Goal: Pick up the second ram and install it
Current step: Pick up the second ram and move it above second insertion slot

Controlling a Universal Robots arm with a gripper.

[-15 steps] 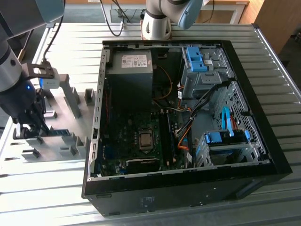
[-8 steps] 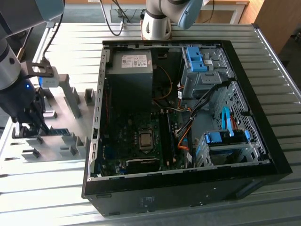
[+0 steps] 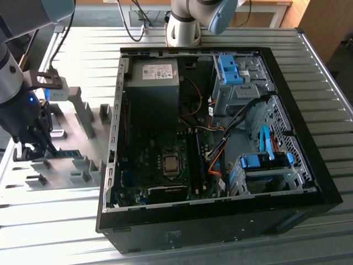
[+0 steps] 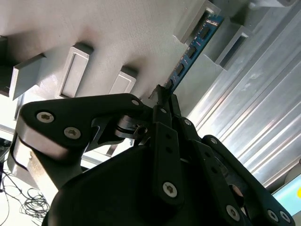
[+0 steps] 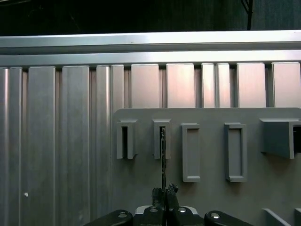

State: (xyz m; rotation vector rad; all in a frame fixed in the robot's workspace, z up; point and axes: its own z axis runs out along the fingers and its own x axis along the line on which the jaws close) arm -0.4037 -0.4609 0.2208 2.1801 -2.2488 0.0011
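Observation:
The second ram [image 4: 194, 45] is a thin blue board with black chips, held on its edge above the grey fixture plate [image 4: 117, 37], its far end out of the slotted block [image 4: 190, 24]. In the first wrist view the second ram [image 5: 163, 157] shows edge-on, running from over the slotted block [image 5: 162, 137] back to my gripper [image 5: 164, 190]. My gripper [image 4: 163, 93] is shut on the stick's near end, its black fingers [image 4: 160, 123] pressed against both faces. In the exterior view the gripper [image 3: 39, 148] is low over the plate at the left, with the second ram [image 3: 65, 154] beside it.
An open black computer case [image 3: 220, 221] lies on the slatted aluminium table [image 3: 55, 232], to the exterior view's right of the fixture plate [image 3: 66, 132]. Inside are the green motherboard [image 3: 149, 160] with long black slots [image 3: 193, 160], a power supply [image 3: 151, 83] and blue drive brackets [image 3: 259, 163]. Several grey blocks [image 5: 235, 150] stand on the plate.

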